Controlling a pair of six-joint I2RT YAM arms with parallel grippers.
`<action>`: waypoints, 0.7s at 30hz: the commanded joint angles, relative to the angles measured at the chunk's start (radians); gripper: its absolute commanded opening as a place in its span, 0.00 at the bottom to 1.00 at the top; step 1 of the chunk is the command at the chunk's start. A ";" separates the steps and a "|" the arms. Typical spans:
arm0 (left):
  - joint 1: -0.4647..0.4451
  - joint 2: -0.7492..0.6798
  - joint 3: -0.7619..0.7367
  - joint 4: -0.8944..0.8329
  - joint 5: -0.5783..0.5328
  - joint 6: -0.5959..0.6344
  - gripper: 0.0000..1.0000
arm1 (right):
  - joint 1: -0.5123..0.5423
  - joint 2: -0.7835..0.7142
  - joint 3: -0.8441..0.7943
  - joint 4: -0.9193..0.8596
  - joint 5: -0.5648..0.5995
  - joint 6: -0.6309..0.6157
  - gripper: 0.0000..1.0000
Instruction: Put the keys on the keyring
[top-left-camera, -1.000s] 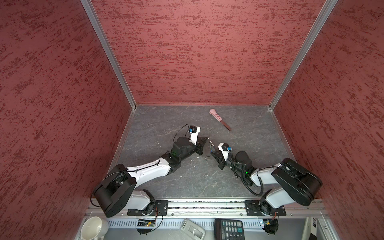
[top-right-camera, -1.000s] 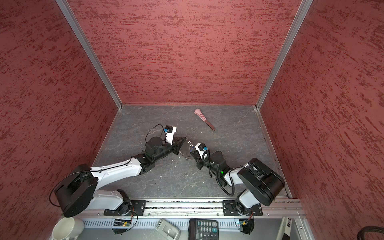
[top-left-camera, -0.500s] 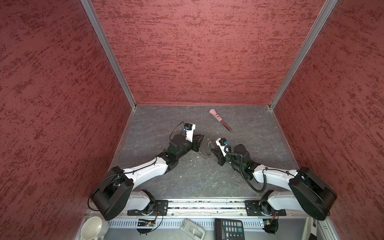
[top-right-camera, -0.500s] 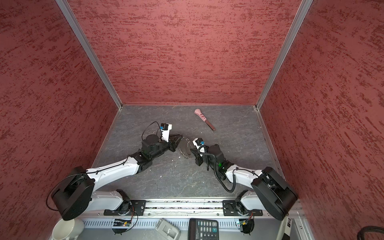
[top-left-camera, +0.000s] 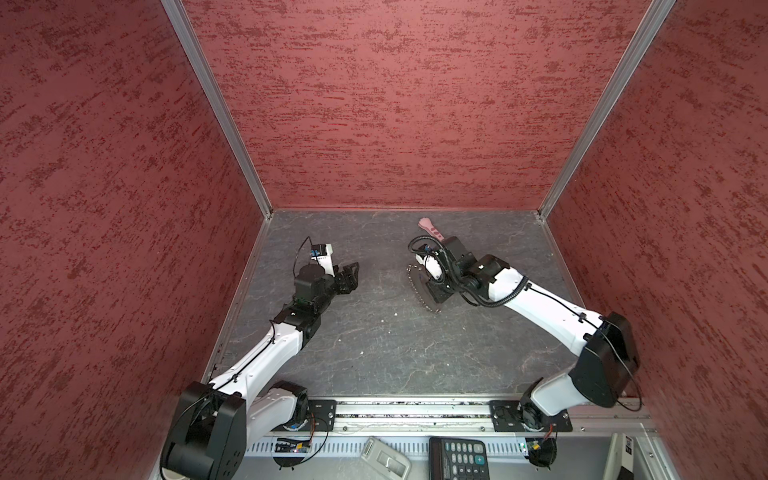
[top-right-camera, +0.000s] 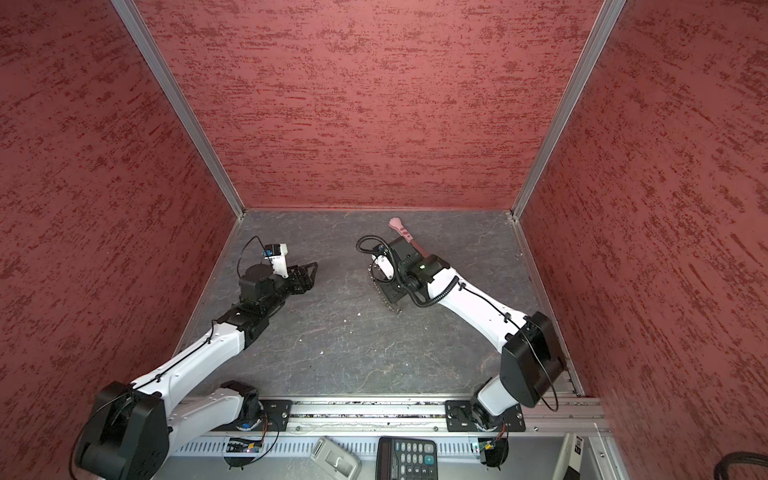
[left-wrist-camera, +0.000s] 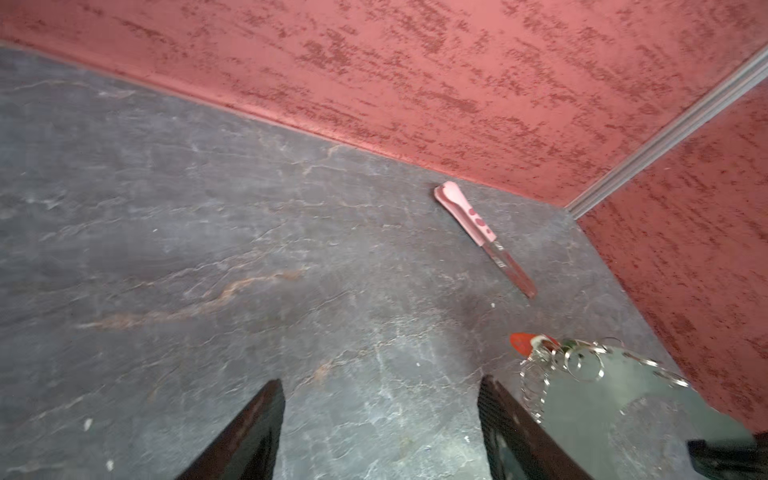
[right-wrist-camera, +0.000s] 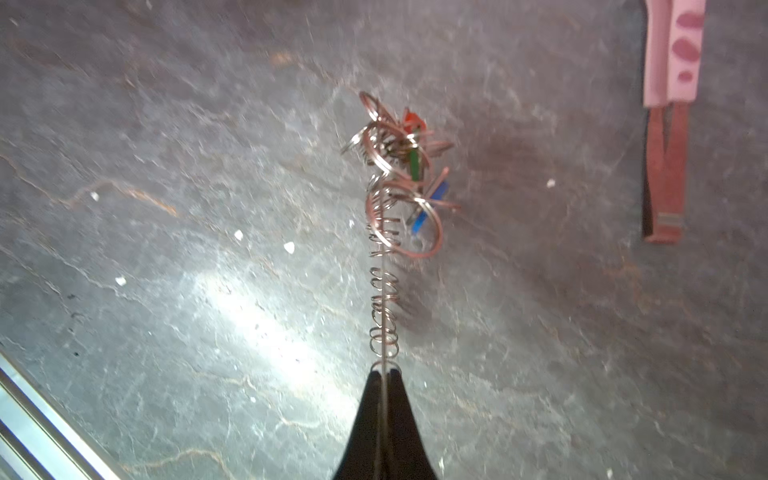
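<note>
Keys (right-wrist-camera: 415, 164) hang bunched at the end of the keyring (right-wrist-camera: 383, 299), its chain clamped in the right gripper (right-wrist-camera: 384, 374) so they dangle clear; left gripper (left-wrist-camera: 380, 388) sits aside, jaws spread, empty

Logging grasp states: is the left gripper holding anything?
No, in the left wrist view the left gripper stands open, with only bare grey tabletop between its fingers.
</note>
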 joint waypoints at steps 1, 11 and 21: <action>0.064 -0.047 -0.039 -0.044 0.027 0.013 0.81 | 0.060 0.063 0.178 -0.345 0.014 -0.068 0.00; 0.104 -0.076 -0.092 0.004 0.032 0.041 0.97 | 0.080 0.283 0.472 -0.568 0.130 -0.021 0.00; 0.119 -0.079 -0.132 0.053 0.027 0.031 1.00 | 0.164 0.282 0.385 -0.585 0.143 -0.027 0.00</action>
